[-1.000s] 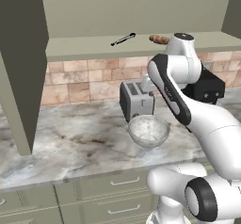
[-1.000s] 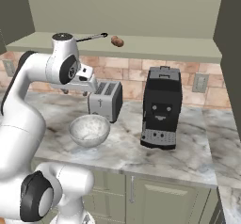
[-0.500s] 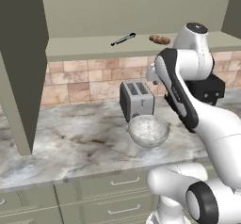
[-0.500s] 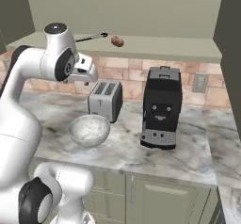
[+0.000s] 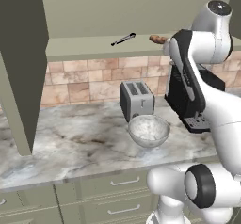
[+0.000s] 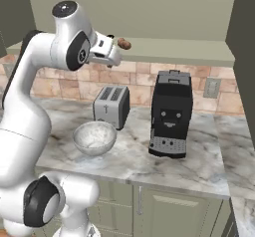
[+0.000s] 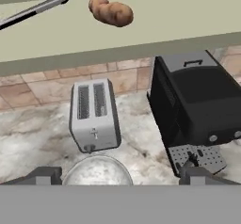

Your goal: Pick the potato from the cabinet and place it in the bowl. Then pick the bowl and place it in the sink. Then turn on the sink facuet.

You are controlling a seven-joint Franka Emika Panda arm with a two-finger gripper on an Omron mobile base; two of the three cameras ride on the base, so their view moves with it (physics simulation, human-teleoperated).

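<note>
Hand view shows the potato (image 7: 111, 11) lying on the cabinet (image 7: 155, 25) shelf, ahead of and above the end effector (image 7: 120, 175), slightly to the left of its centre line. Its long axis runs roughly along the shelf's length, tilted a little so that the left end sits farther back than the right. It is a small reddish-brown oblong lump with a knobbly, uneven outline, thicker at the right end. A thin black utensil (image 7: 33, 11) lies on the same shelf just to the potato's left, apart from it.

The end effector stands wide, its two dark tips far apart with nothing between them. Directly below it on the surface (image 7: 136, 124) sits the bowl (image 7: 97, 171), clear and whitish; beyond the bowl stands a silver toaster (image 7: 93, 115), and to the right a black coffee machine (image 7: 197, 108).

From the right base view, the end effector (image 6: 110, 52) hangs level with the shelf edge, with the potato (image 6: 124, 44) just beyond it.
</note>
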